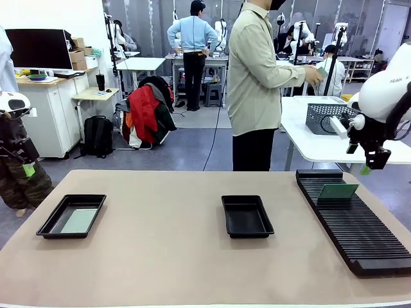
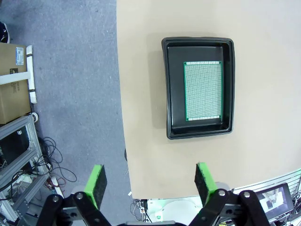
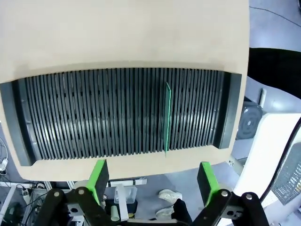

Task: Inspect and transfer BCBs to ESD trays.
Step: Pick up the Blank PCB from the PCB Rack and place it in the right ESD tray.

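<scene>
Two black ESD trays lie on the tan table. The left tray (image 1: 49,226) holds one flat BCB (image 1: 79,221); the left wrist view looks down on that tray (image 2: 165,84) and its green BCB (image 2: 203,92). The middle tray (image 1: 246,216) holds nothing. Another green BCB (image 1: 338,190) stands in a slot of the black rack (image 1: 359,231), and appears edge-on (image 3: 167,117) in the right wrist view. My left gripper (image 2: 150,183) hangs open high above the left tray's table edge. My right gripper (image 3: 152,178) is open near the rack, holding nothing.
A person (image 1: 257,83) stands at the far side of the table, turned toward a white table (image 1: 302,141) that carries a grey wire-mesh basket (image 1: 327,119). My right arm (image 1: 385,90) hangs over the rack's far end. Bare tabletop lies between the trays.
</scene>
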Robot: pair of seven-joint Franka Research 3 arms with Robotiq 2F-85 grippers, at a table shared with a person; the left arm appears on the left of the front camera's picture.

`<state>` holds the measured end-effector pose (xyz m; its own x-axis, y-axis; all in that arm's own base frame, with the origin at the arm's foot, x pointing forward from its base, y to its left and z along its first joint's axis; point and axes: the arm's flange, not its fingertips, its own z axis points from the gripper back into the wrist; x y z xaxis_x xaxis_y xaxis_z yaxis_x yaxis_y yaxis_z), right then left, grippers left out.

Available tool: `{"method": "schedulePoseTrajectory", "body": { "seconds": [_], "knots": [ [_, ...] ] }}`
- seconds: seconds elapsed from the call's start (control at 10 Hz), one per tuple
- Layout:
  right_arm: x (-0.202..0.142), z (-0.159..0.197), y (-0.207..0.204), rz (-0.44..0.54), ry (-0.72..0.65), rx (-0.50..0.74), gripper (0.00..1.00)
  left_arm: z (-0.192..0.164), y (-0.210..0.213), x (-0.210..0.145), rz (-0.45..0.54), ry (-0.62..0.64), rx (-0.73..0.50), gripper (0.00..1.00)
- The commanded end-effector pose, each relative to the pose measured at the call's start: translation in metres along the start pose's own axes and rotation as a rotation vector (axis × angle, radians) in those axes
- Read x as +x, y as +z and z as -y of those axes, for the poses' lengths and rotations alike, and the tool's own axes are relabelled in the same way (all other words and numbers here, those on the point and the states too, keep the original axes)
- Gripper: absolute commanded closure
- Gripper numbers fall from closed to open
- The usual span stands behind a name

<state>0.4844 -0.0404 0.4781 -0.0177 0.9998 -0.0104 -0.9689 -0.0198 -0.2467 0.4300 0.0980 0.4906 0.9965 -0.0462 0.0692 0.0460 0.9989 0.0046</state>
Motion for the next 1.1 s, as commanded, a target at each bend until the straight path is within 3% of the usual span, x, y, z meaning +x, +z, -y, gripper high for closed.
{"method": "schedulePoseTrajectory", "body": {
  "seconds": [0.0,1.0],
  "knots": [
    [-0.007,0.018,-0.02,0.039,0.035,0.004,0.0,0.0,-0.001,0.0,0.008,0.004,-0.001,0.0],
    [-0.017,0.042,-0.112,0.072,-0.007,0.102,0.0,0.0,-0.001,0.0,0.008,0.004,-0.001,0.0]
  ]
}}
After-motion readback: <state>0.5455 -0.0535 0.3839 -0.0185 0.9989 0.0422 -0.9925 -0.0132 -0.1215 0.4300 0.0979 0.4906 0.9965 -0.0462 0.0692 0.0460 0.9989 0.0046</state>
